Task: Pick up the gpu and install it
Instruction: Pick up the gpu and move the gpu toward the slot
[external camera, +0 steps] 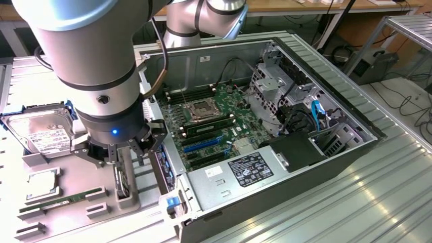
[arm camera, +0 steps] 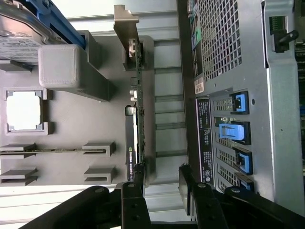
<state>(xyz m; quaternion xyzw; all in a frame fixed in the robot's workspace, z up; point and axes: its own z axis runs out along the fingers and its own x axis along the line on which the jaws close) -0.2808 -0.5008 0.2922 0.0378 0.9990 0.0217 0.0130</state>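
On the near worktop [external camera: 351, 212]: ribbed metal is running under everything, and a grey holder plate [external camera: 74, 225] is lying toward the exterior view's left.
RAM stick [external camera: 64, 200]: a narrow green stick is sitting on edge between low grey blocks on the plate.
CPU chip [external camera: 42, 185]: a square silver chip is resting in its own framed pocket, just beyond the stick.
Gpu [external camera: 121, 185]: the gpu [arm camera: 137, 95] is standing on its long edge in a slotted grey cradle on the plate, close beside the case's rear wall. From the wrist it is showing edge-on, with its silver bracket [arm camera: 125, 19] at the end away from the gripper.
Gripper [external camera: 125, 164]: the gripper [arm camera: 162, 179] is hanging over the card's end opposite the bracket, jaws part open and clamping nothing. One finger [arm camera: 138, 179] is lining up over the card's edge. Whether it is touching cannot be told.
Hard drive [external camera: 40, 134]: a silver labelled drive is standing upright in a blue-edged holder farther back.
Computer case [external camera: 284, 167]: it is lying on its side with the panel off, and the motherboard [external camera: 209, 126] is facing up.
Arm [external camera: 94, 76]: the grey arm is reaching down from the far side.
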